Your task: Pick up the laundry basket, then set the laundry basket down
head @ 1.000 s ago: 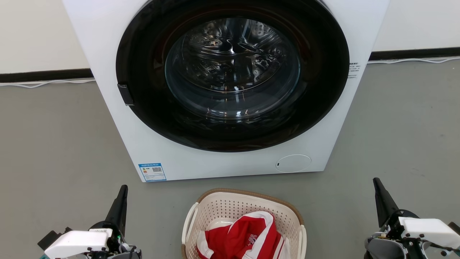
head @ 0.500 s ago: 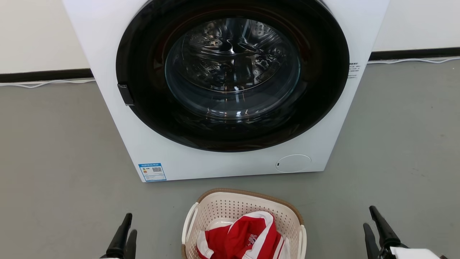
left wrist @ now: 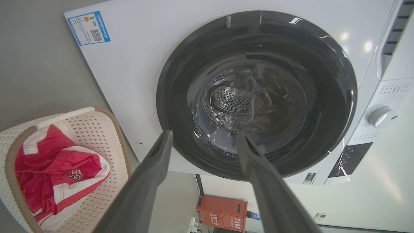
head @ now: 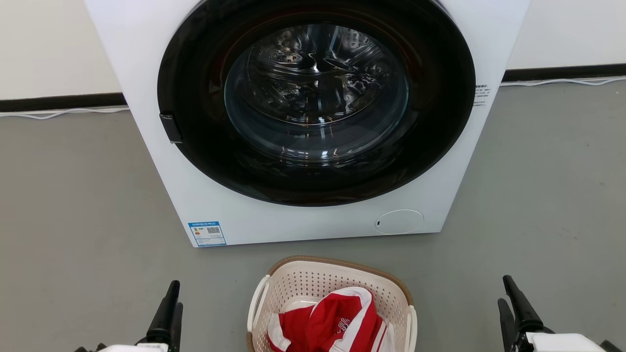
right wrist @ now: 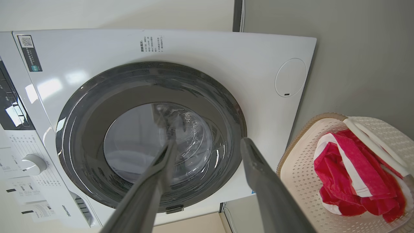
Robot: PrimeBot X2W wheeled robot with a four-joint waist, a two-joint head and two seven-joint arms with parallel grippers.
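The laundry basket (head: 313, 282) stands on the grey floor just before the washing machine, cream and perforated with a brown rim and white side handles. A red and white garment (head: 332, 322) lies inside it. My left gripper (head: 177, 294) hovers to the basket's left and my right gripper (head: 503, 289) to its right, both well apart from it. In the left wrist view the left gripper (left wrist: 203, 133) is open and empty, with the basket (left wrist: 97, 129) at lower left. In the right wrist view the right gripper (right wrist: 208, 141) is open and empty, with the basket (right wrist: 300, 168) at lower right.
A white front-loading washing machine (head: 274, 225) with its round dark door shut stands close behind the basket. Grey floor spreads to both sides. A white cable (head: 58, 113) runs along the dark skirting at the wall. A red box (left wrist: 221, 210) sits beyond the machine.
Both grippers have sunk toward the bottom edge of the head view and turned, so that two fingers of each show. The basket and garment have stayed in place.
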